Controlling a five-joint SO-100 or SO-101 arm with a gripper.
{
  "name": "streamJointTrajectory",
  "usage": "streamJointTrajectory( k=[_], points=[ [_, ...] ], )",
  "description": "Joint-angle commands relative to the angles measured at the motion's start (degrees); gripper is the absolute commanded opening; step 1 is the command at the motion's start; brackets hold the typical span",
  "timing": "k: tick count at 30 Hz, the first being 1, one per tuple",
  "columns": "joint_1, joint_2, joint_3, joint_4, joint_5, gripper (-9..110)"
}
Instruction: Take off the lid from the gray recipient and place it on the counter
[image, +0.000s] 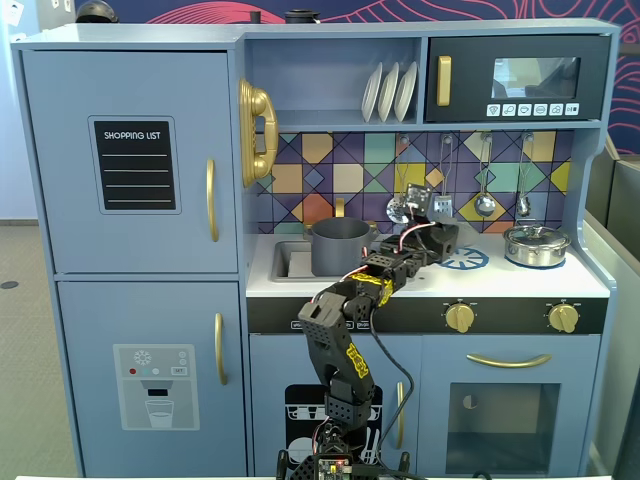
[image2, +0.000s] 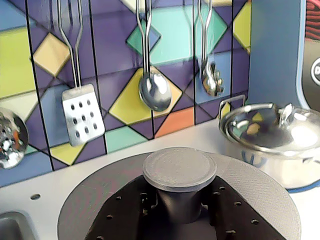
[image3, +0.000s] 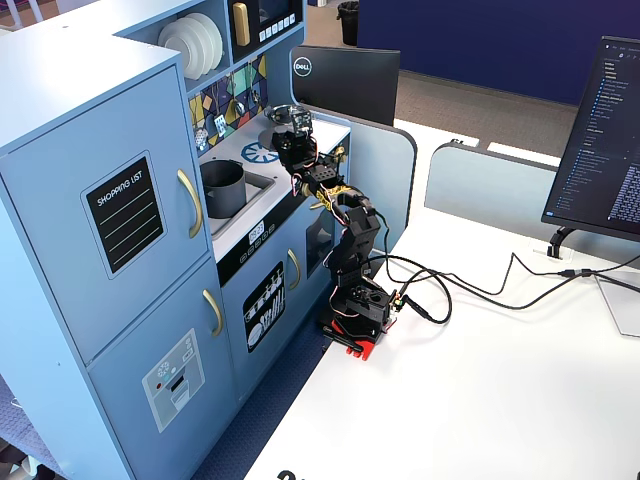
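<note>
We see the white counter (image: 420, 285) of the blue toy kitchen. The gray recipient (image: 340, 247), lidless, stands in its recessed sink (image: 290, 263) at the left of a fixed view. A printed burner circle (image: 466, 259) lies mid-counter, and a shiny silver pot (image: 536, 245) with its lid rests at the right. In the wrist view, we cannot tell whether the lid (image2: 250, 187) touches the counter.

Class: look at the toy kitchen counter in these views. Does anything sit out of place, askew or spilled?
One thing only: the gray pot stands open in the sink, because its lid is off, gripped by its knob in the gripper above the white counter. The silver pot sits upright with its own lid on; nothing spilled.
</note>
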Motion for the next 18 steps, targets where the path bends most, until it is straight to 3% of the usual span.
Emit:
streamJointTrajectory(
  k=[1,18],
  points=[
    [0.62,-0.88,0.35,-4.48,-0.09,0],
    [0.97,-7.03,6.94,-12.66,-1.49,0]
  ],
)
